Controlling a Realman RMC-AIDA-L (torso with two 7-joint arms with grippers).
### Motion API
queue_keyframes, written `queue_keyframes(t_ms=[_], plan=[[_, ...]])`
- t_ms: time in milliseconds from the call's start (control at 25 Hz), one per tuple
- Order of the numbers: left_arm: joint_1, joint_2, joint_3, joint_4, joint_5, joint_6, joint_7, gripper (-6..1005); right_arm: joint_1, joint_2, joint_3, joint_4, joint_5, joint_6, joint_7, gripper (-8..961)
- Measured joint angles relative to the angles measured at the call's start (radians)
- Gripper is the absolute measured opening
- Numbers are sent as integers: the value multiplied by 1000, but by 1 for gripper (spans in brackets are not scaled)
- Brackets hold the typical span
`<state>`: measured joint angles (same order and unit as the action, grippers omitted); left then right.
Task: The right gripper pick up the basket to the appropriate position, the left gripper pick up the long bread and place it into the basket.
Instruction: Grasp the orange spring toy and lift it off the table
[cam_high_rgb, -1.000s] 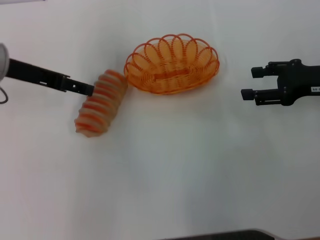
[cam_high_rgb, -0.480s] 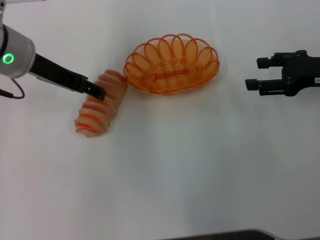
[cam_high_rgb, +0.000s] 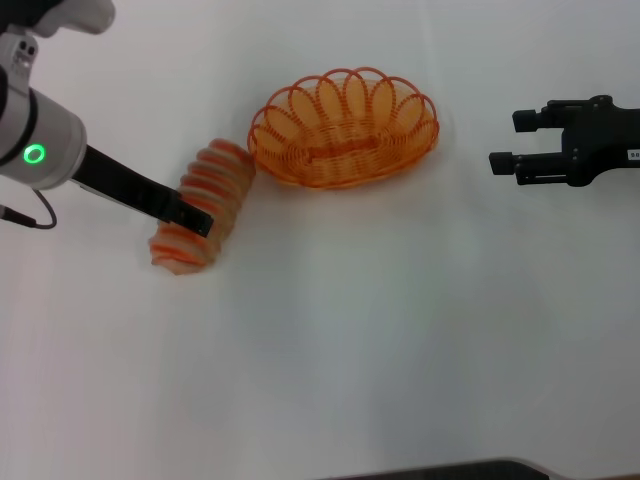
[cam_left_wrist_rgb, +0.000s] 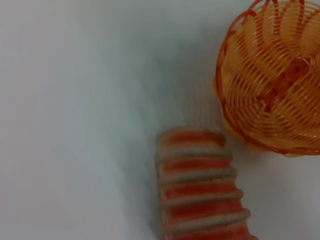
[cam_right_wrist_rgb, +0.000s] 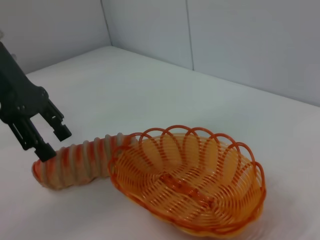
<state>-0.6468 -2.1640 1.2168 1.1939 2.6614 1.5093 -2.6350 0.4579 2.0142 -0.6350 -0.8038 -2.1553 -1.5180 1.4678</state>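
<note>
Bread (cam_high_rgb: 201, 207) lies left of the basket (cam_high_rgb: 343, 127) on the counter (cam_high_rgb: 380, 330), the spread-fingered left gripper (cam_high_rgb: 196, 222) poised over it for pickup — right gripper (cam_high_rgb: 507, 141), fingers apart, waits right.

One orange wire basket (cam_high_rgb: 343, 127) and one long ribbed bread (cam_high_rgb: 202, 205) are lying on one white table (cam_high_rgb: 350, 330); two black grippers, left gripper (cam_high_rgb: 195, 220) and right gripper (cam_high_rgb: 512, 141), are showing.

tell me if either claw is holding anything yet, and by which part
Nothing is held. The left claw is open over the long bread; the right claw is open, apart from the basket.
</note>
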Motion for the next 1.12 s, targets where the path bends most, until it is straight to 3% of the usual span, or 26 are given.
queue_keyframes(t_ms=[480,1120], plan=[[1,-1,98,0,38,-53,-36,840,1,0,-1,-2,0,3,13,768],[-16,-4,123,-36,40,-59,-75,840,3,-1,-7,-1,0,4,14,769]])
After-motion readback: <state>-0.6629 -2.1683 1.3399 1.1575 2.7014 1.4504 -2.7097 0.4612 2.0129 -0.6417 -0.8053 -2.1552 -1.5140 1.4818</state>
